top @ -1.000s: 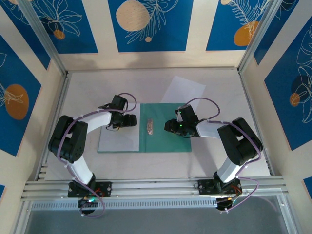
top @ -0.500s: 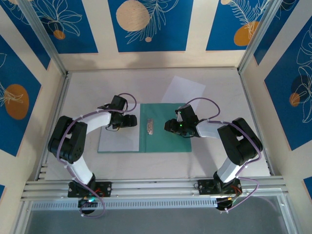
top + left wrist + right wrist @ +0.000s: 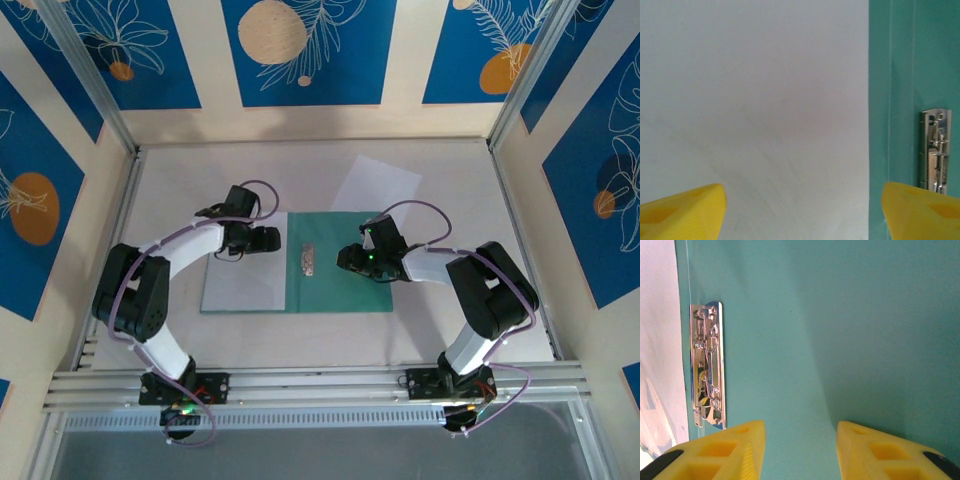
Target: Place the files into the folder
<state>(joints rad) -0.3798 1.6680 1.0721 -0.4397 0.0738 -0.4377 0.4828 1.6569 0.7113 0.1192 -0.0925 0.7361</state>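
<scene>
The teal folder [image 3: 345, 275] lies open and flat in the middle of the table, with a metal clip [image 3: 308, 259] near its spine. One white file [image 3: 243, 275] lies flat on its left half, its right edge along the teal strip [image 3: 892, 75]. A second white file [image 3: 377, 184] lies on the table behind the folder, tilted. My left gripper [image 3: 272, 240] hovers open over the left file's far right part, yellow fingers [image 3: 682, 210] wide apart with nothing between. My right gripper [image 3: 345, 260] is open just above the bare teal panel [image 3: 850, 315], the clip [image 3: 707, 365] to its left.
Patterned blue-and-cream walls with metal posts [image 3: 105, 110] enclose the table on three sides. An aluminium rail [image 3: 320, 385] carries both arm bases along the near edge. Bare tabletop [image 3: 470, 190] lies to the right of the far file.
The left arm has shifted slightly, its gripper moving a little farther from the bases over the left file. The right arm, folder and files have not moved.
</scene>
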